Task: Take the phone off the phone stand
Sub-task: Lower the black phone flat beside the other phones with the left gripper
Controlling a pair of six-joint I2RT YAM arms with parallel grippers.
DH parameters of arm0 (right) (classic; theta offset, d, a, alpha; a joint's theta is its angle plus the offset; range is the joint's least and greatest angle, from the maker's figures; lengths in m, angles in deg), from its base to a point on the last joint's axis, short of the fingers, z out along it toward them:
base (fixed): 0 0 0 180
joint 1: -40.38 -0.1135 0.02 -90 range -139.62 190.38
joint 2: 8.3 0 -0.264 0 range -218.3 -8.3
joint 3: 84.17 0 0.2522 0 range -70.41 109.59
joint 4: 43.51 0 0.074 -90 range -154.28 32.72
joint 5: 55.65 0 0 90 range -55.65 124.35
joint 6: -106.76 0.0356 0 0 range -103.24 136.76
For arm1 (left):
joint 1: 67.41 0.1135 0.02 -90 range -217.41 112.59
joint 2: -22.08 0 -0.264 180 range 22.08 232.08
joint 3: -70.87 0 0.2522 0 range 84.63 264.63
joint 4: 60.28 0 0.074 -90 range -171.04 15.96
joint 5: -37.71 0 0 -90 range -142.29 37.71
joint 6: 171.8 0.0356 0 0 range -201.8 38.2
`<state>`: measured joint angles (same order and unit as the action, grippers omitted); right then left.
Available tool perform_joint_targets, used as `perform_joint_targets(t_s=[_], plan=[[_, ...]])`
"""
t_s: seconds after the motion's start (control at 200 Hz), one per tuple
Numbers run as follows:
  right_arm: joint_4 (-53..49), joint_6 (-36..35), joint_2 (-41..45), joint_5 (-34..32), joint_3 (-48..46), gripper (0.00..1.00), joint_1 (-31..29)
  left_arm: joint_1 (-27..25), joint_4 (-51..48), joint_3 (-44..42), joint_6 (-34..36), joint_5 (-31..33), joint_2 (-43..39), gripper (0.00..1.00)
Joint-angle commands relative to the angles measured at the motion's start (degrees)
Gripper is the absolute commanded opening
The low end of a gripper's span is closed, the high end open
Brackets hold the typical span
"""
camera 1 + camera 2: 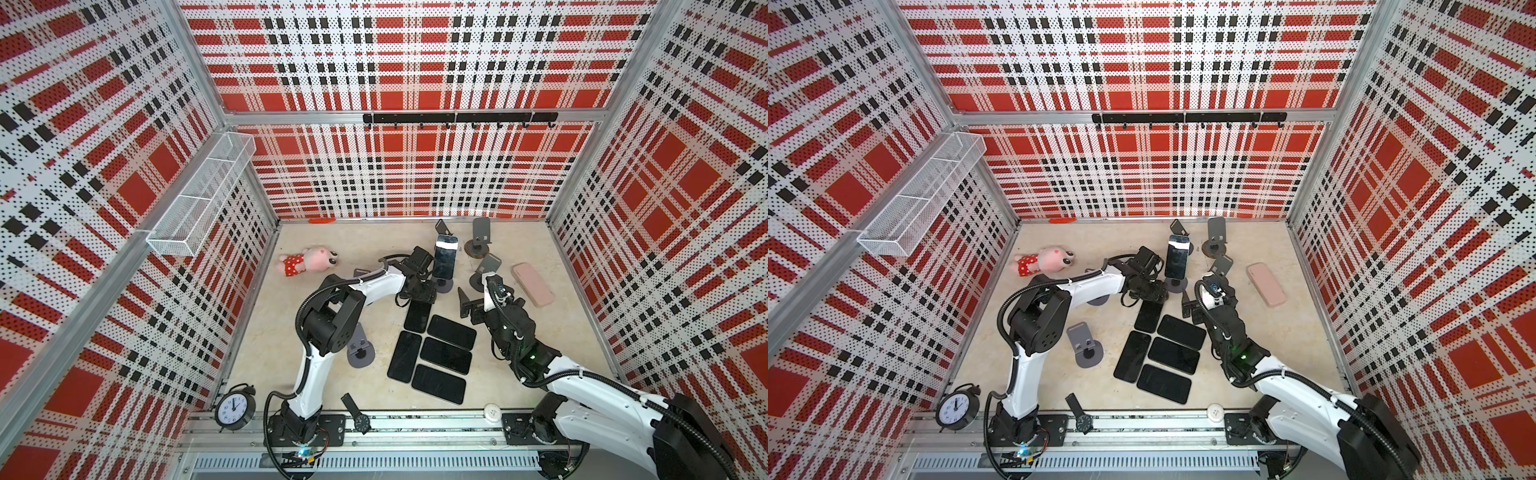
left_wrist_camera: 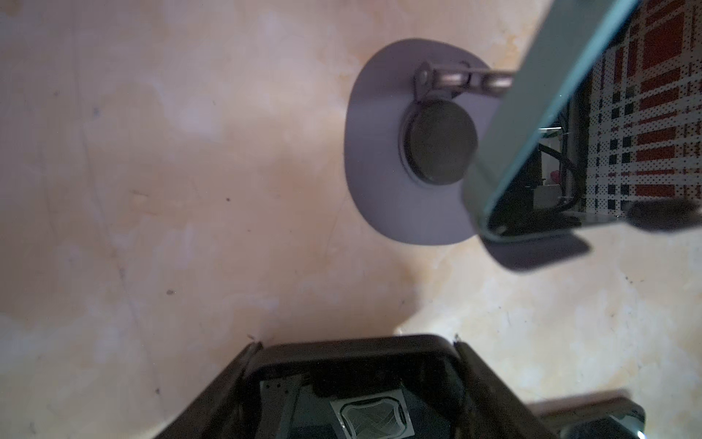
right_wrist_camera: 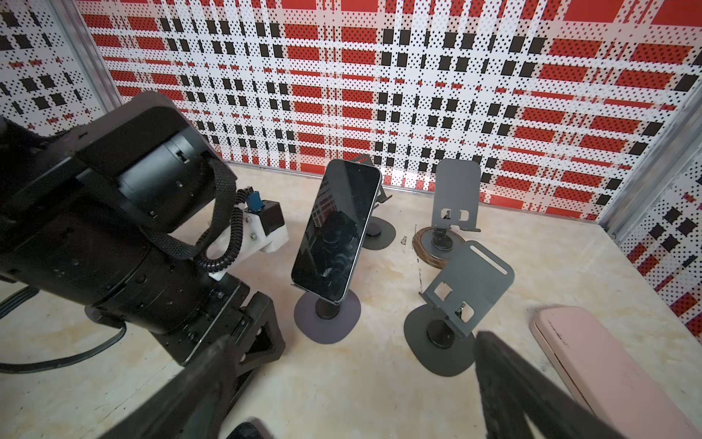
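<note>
A dark phone (image 1: 444, 258) (image 1: 1177, 257) (image 3: 336, 232) leans upright on a grey phone stand, whose round base (image 1: 444, 286) (image 2: 380, 171) (image 3: 326, 323) rests on the table. My left gripper (image 1: 419, 293) (image 1: 1152, 291) (image 2: 353, 342) sits just left of that stand. It is shut on the end of another black phone (image 1: 417, 316) (image 2: 353, 384), which lies among the flat phones. My right gripper (image 1: 467, 305) (image 1: 1192, 309) (image 3: 353, 380) is open and holds nothing. It hangs to the right of the stand and faces it.
Several black phones (image 1: 444, 353) lie flat in the middle. Empty stands (image 1: 482, 235) (image 1: 487, 270) (image 1: 359, 349) are scattered around. A closed pink case (image 1: 533, 284) lies at the right, a plush toy (image 1: 309, 261) at the left. A clock (image 1: 234, 407) and a watch (image 1: 357, 413) sit at the front.
</note>
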<state>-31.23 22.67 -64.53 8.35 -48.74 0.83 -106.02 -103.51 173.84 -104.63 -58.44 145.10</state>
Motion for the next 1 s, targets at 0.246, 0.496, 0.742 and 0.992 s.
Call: perform_joint_targets(t_s=[0.246, 0.496, 0.742, 0.992], plan=[[1.41, 0.07, 0.81, -0.19, -0.93, 1.00, -0.01, -2.02, -5.07, 3.20, 1.38, 4.85, 5.79, 0.71], [1.47, 0.16, 0.66, -0.01, -0.91, 1.00, -0.02, -2.28, -5.72, 3.37, 3.17, 5.14, 5.91, 0.71], [1.63, 0.19, 0.61, -0.13, -0.96, 1.00, -0.08, -2.35, -7.03, 3.17, 4.32, 5.47, 5.91, 0.72], [1.73, 0.23, 0.65, -0.14, -1.10, 1.00, 0.00, -2.35, -7.55, 3.36, 4.45, 4.93, 6.25, 0.72]])
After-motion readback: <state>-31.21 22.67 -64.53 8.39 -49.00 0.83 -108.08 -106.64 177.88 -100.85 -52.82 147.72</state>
